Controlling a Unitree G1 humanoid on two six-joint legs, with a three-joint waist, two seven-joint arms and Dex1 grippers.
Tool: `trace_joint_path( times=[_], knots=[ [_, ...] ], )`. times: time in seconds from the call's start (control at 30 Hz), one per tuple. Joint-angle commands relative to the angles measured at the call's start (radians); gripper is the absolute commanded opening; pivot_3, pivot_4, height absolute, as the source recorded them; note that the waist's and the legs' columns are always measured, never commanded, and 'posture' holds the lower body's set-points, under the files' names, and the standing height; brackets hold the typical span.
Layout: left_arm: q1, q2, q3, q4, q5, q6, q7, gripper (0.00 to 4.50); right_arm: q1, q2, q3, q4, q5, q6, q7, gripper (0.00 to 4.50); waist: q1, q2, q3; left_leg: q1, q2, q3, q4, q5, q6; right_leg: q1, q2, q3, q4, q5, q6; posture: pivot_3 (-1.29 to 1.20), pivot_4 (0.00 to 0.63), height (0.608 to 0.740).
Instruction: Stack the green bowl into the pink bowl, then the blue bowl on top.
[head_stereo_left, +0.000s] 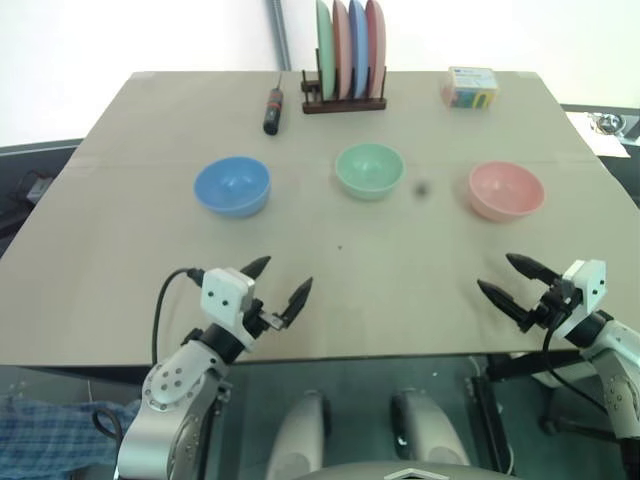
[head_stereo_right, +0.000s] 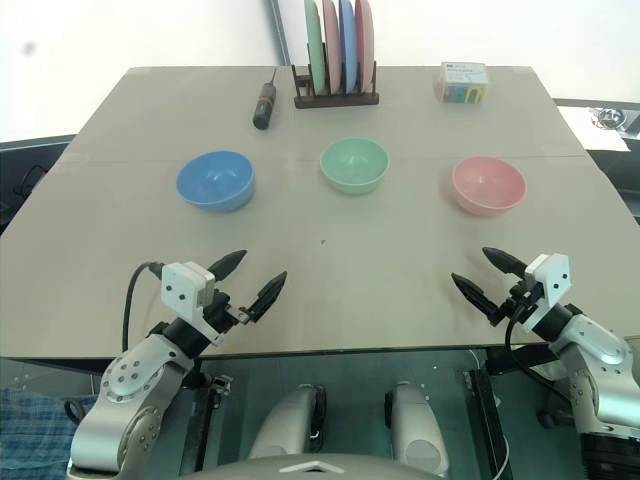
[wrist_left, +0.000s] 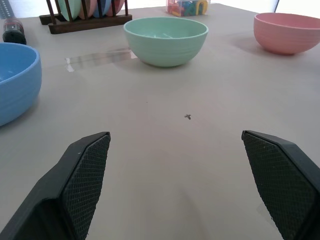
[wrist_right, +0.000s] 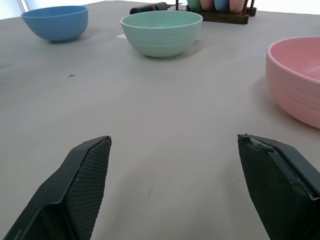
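Three bowls stand upright in a row across the middle of the table. The blue bowl (head_stereo_left: 232, 186) is on the left, the green bowl (head_stereo_left: 369, 170) in the centre, the pink bowl (head_stereo_left: 505, 190) on the right. All three look empty and none touches another. My left gripper (head_stereo_left: 278, 285) hovers open near the table's front edge, short of the blue bowl. Over the front right, my right gripper (head_stereo_left: 507, 279) is open too, short of the pink bowl. Nothing sits between either pair of fingers.
At the back stands a dark wooden rack (head_stereo_left: 344, 100) holding several upright coloured plates. A black-and-red screwdriver (head_stereo_left: 272, 110) lies left of it, and a small box of coloured pieces (head_stereo_left: 471, 87) sits at the back right. Bare tabletop (head_stereo_left: 390, 290) lies between the bowls and the front edge.
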Motion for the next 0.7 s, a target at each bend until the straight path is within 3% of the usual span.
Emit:
trace_joint_path(
  times=[0.03, 0.7],
  knots=[
    [-0.001, 0.001, 0.012, -0.028, -0.004, -0.037, -0.004, 4.50, 0.002, -0.014, -0.022, -0.021, 0.013, -0.019, 0.008, 4.23, 0.000, 0.000, 0.000, 0.000, 0.000, 0.000, 0.000, 0.000, 0.000, 0.000, 0.000, 0.000, 0.000, 0.000, 0.000, 0.00, 0.150, 0.740],
    [0.018, -0.015, -0.014, 0.008, -0.013, -0.106, -0.035, 4.50, -0.013, -0.021, -0.001, -0.018, -0.018, -0.008, -0.010, 4.23, 0.000, 0.000, 0.000, 0.000, 0.000, 0.000, 0.000, 0.000, 0.000, 0.000, 0.000, 0.000, 0.000, 0.000, 0.000, 0.00, 0.150, 0.740]
  ],
)
